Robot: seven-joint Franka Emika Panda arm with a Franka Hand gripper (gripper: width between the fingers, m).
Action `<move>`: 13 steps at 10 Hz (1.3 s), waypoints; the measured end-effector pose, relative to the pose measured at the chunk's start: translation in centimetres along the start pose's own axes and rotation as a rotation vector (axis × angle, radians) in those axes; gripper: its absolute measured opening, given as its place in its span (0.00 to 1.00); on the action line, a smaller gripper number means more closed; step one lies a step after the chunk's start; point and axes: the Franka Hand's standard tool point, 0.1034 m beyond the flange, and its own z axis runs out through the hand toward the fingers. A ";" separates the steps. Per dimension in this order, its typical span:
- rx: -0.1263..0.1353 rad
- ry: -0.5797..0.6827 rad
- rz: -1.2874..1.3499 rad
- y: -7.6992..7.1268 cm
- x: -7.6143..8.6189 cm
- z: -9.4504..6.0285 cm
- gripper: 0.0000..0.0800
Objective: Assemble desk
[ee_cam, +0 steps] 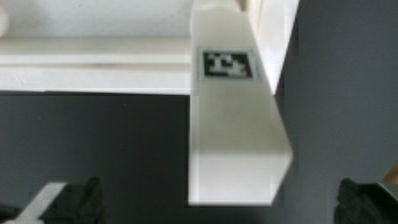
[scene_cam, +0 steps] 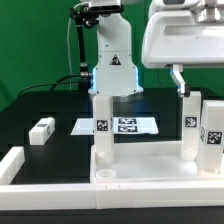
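The desk's white tabletop lies at the front of the black table with three white legs standing on it: one on the exterior view's left and two on the right. A loose leg block lies on the table at the left. My gripper hangs just above the nearer right leg. In the wrist view that tagged leg runs up from the tabletop toward my gripper. The gripper is open, its dark fingertips wide apart on either side of the leg's end, not touching it.
The marker board lies flat behind the desk, in front of the robot's base. A white border rail runs along the left and front edges of the table.
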 end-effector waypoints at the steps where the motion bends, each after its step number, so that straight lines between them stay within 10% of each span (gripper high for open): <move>1: -0.009 -0.083 0.010 0.2 0.3 -0.2 0.81; 6: -0.013 -0.311 0.097 1.9 1.9 -0.4 0.81; 13: -0.049 -0.327 0.138 -0.4 -0.4 3.1 0.81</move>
